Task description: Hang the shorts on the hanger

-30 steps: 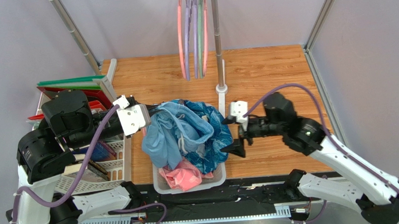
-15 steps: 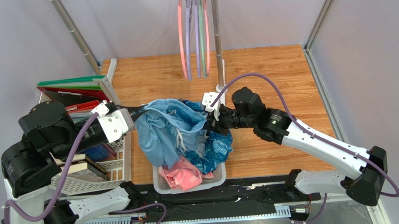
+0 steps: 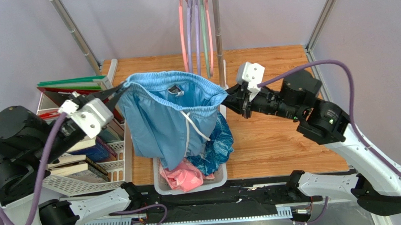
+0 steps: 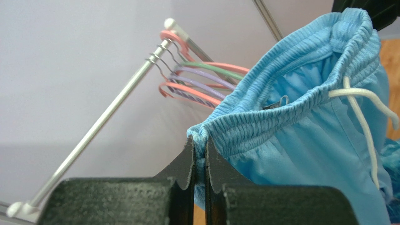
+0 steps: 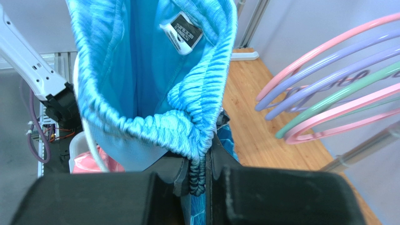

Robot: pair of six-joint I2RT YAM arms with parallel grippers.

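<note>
Light sky-blue fabric shorts point(image 3: 160, 121) with gathered elastic waistband and white drawstring cord point(image 3: 189, 131): hanging over the white plastic laundry basket point(image 3: 193, 188), waistband stretched wide between both claws, leg ends down on the pile.

Left gripper point(image 3: 120, 88) pinched tight on one end of the waistband. Right gripper point(image 3: 228, 97) clamped just as hard on the other end, nothing but a fold of elastic in the bite.

Thin salmon-pink plastic hanger point(image 3: 182, 38) up at the back, well apart from the shorts and packed in beside purple plastic hangers point(image 3: 197, 42).

Worries from here, honestly:
- Skinny bite on springy elastic, so likely to pop out of one jaw if pulled any wider.
- Could also drag the dark teal patterned shiny garment point(image 3: 219, 141) out of the basket by the hems.
- Easy to bump a purple neighbour, or to catch that dangling cord on the wrong hook.
</note>
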